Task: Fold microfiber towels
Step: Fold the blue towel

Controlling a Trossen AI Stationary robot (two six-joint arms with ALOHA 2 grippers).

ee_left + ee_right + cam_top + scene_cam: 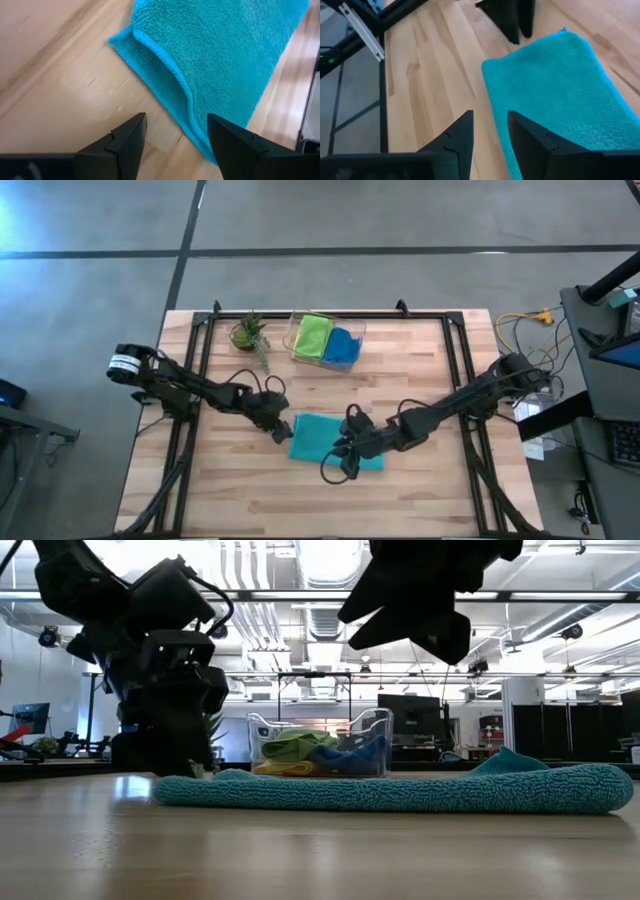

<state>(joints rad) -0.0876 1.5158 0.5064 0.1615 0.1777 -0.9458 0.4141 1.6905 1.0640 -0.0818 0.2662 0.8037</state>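
Left jaws [175,137] parted and empty, hovering just off the teal towel [315,438] at its 9 o'clock edge, folded corner showing between the tips. Right jaws [490,132] parted a little, nothing held, above the towel's 5 o'clock corner. Teal towel folded, flat on the counter [430,370] near center. Toward 12 o'clock, clear bin [358,332] holding lime towel [312,335], blue towel [343,345] and, in the low view, yellow towel [285,768]. Plant [249,332] beside bin at 9 o'clock.

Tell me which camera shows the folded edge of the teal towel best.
The left wrist view: the teal towel shows its doubled edge layers close up. The high view shows only its outline, the low view a side profile, the right wrist view one corner.
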